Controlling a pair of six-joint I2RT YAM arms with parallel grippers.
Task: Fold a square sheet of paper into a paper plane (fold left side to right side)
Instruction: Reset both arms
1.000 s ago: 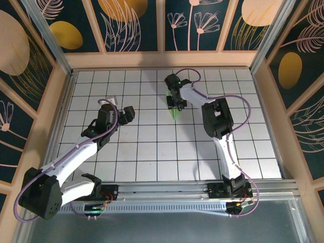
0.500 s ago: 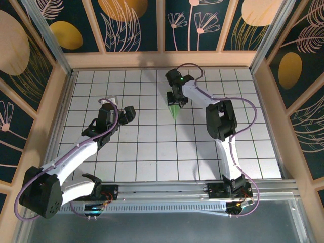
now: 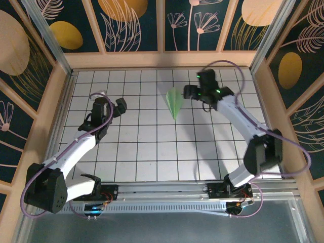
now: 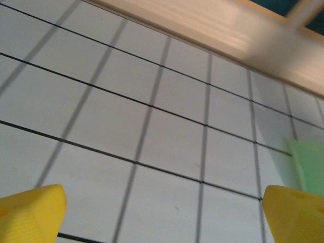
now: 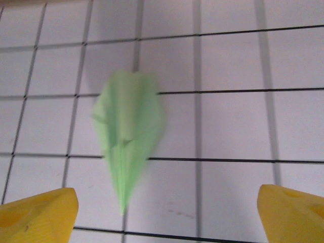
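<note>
Paper plane [image 3: 174,103]: we found the pale-green dart lying flat on the white grid table [image 3: 152,152], touched by neither gripper; its wide tail pointed toward the wooden back wall [image 3: 162,59] and its sharp nose toward the arm bases; a centre crease ran down its length.

Right gripper [image 3: 188,93]: it hung just beside the paper plane on the plane's right, level with the tail and apart from the paper; its fingers pointed toward the plane.

Right jaws: we saw them standing wide open and gripping nothing; in the right wrist view the two yellow pads [image 5: 38,215] sat in the lower corners with bare tiles between them.

Right wrist view of the plane [image 5: 130,142]: the paper lay ahead of the fingertips, nearer the left-hand pad, nose toward the camera; its outline was blurred.

Left gripper [image 3: 112,107]: it hovered well apart from the paper plane, on the plane's left and at about the same depth on the table.

Left jaws: we saw them spread wide too, holding nothing; the yellow pads [image 4: 30,215] framed bare grid tiles.

Left wrist view of the plane [image 4: 309,162]: a strip of green showed at the right edge, above the right-hand pad; the back wall [image 4: 228,25] ran across the top.
</note>
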